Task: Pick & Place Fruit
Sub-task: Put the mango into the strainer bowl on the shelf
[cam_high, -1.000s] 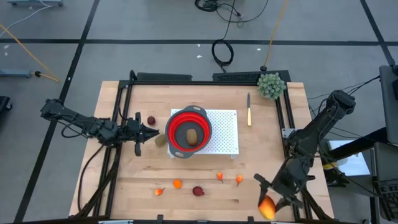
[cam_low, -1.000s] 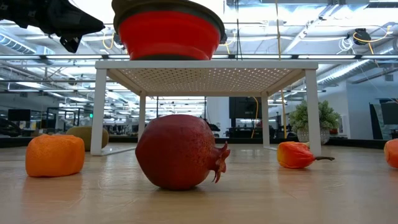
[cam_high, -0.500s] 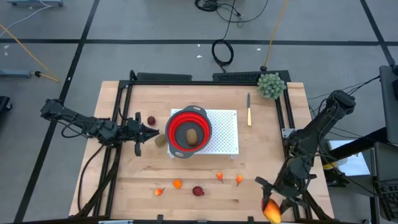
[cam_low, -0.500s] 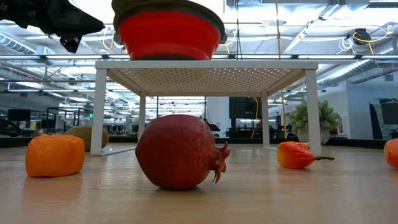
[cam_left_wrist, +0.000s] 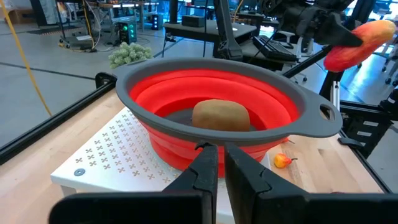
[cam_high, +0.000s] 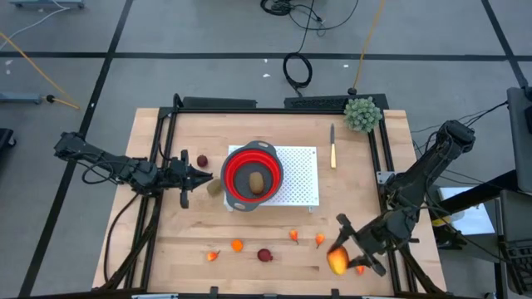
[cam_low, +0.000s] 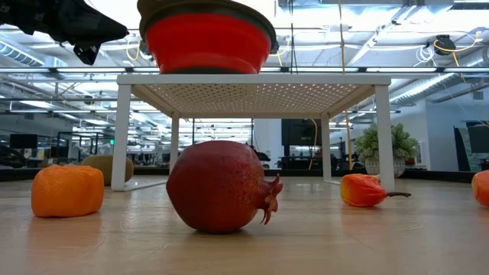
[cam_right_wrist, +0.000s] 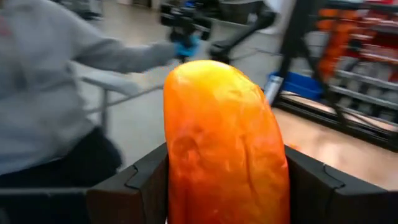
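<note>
- we have the right pincer (cam_high: 342, 256) clamped around the large red-orange oblong toy fruit (cam_high: 337, 262), which sits between its two dark fingers and fills the right wrist view (cam_right_wrist: 224, 143).
- this pincer hangs over the near right part of the pale wooden table (cam_high: 166, 249), the fruit raised off the board.
- the step in hand, as we judge it, is the carry: fruit already picked, not yet placed.
- the likely goal is the red collapsible bowl with a grey rim (cam_high: 252, 176), well apart from the right pincer, farther in over the table and toward the left arm's side; it stands on a white perforated stand (cam_high: 301, 174).
- a brown kiwi-like oval (cam_high: 257, 180) already lies inside that bowl (cam_left_wrist: 221, 115).
- next we need to bring the right pincer over the bowl's mouth, clear of the rim, then spread the fingers to drop the fruit in.
- the left pincer (cam_high: 199, 178) waits just beside the bowl with its fingers (cam_left_wrist: 205, 171) nearly together and nothing between them; another brown oval (cam_high: 215, 188) lies just beyond it, and a dark red ball (cam_high: 202, 161) is near it.
- between the right pincer and the near edge's middle lie small orange bits (cam_high: 237, 245) and a dark red pomegranate-like ball (cam_high: 264, 255), not yet picked.
</note>
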